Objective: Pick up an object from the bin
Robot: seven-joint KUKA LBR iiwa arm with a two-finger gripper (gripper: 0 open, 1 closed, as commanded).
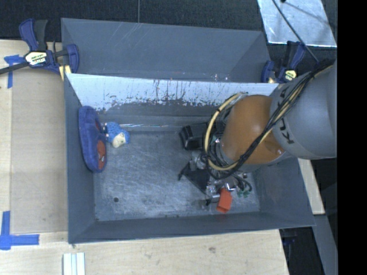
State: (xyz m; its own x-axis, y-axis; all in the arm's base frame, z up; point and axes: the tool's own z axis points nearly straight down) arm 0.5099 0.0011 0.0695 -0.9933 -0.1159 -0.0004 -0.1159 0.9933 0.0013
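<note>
My gripper [196, 175] shows as a dark body under the arm's orange cover, low over the right half of the bin floor. Just in front of it, by the front wall, lies a small red-orange block [225, 201] with a silvery piece [213, 193] at its left. A black boxy thing [188, 136] lies behind the gripper, near the back wall. Nothing shows as held.
A blue, flat, oval plush toy [90, 140] leans on the left wall, with a small blue and cream thing [117, 136] beside it. A bit of green [246, 191] peeks out under the arm at the right. The arm and its cables cover the bin's right side.
</note>
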